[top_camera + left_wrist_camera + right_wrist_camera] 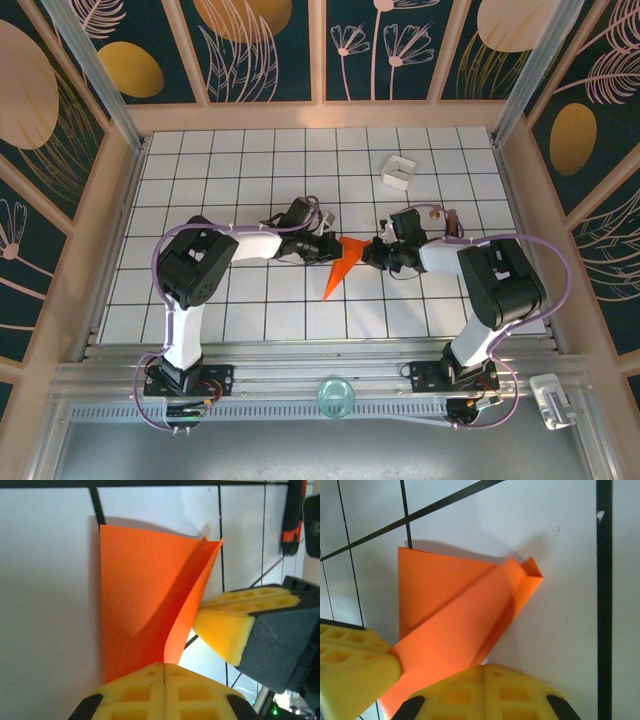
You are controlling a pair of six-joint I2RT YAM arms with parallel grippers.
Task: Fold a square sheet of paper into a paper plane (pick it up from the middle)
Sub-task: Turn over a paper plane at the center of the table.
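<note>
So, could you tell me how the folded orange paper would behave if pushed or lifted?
The folded orange-red paper sheet is probably floppy: its loose flap bows in a curve. It looks thin, so likely light and easily slid on the white tiled table. Its folds stand partly open, so creases may spring back.

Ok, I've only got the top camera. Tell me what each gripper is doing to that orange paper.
Observer: From the left wrist camera, the left gripper is shut on the orange paper, pinching one edge.
Operator: Now the right one.
Observer: From the right wrist camera, the right gripper is shut on the paper too, at a folded edge.
Operator: Describe the fold.
Observer: One flap lies diagonally across the sheet, with a small turned corner at its far tip.
</note>
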